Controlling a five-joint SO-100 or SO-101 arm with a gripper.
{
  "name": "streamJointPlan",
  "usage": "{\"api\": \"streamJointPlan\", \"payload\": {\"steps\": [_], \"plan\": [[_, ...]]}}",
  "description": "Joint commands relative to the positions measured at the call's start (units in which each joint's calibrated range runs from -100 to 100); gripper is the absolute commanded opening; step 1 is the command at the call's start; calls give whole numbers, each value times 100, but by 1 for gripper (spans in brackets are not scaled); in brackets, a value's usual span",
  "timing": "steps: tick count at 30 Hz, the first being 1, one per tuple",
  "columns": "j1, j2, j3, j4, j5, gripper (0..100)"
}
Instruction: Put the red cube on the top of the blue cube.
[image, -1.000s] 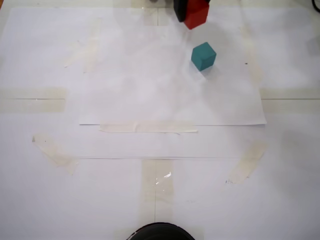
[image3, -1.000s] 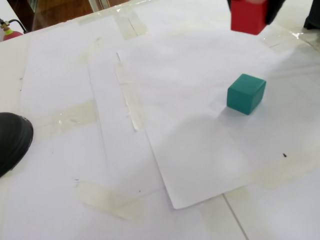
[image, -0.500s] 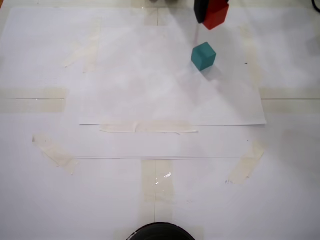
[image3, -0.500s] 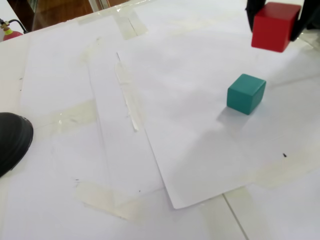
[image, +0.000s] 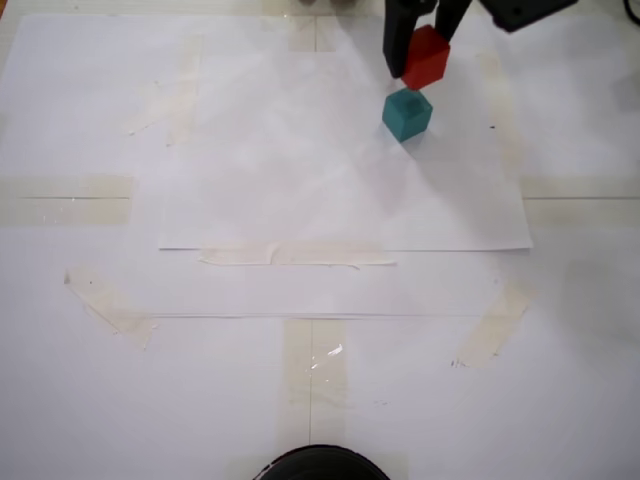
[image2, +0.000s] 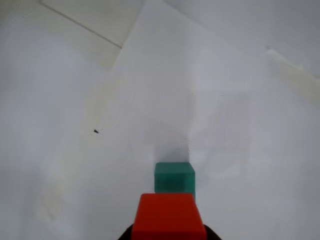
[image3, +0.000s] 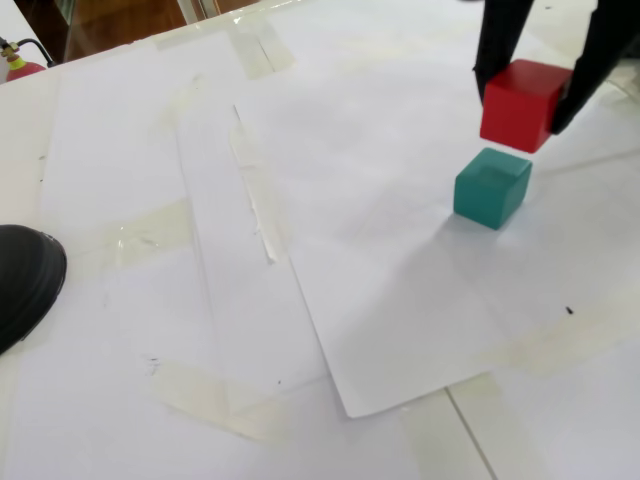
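Observation:
The red cube (image: 427, 58) hangs in the air, held between the black fingers of my gripper (image: 424, 52), which is shut on it. In a fixed view the red cube (image3: 523, 104) floats just above and slightly behind the blue cube (image3: 491, 188), with a small gap between them. The blue cube (image: 407, 113) is teal and rests on the white paper sheet (image: 300, 180). In the wrist view the red cube (image2: 168, 216) fills the bottom edge and the blue cube (image2: 174, 177) shows just beyond it.
White paper sheets taped down with strips of beige tape (image: 296, 256) cover the table. A black rounded object (image3: 25, 282) sits at the table's left edge in one fixed view and at the bottom edge (image: 318, 463) in the other.
My gripper has carried the red cube down and toward the blue cube, from well behind it to just above it. The blue cube has stayed in place.

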Motion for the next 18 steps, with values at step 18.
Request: {"api": "streamJointPlan", "payload": {"steps": [18], "plan": [[182, 376, 149, -415, -20, 10]]}}
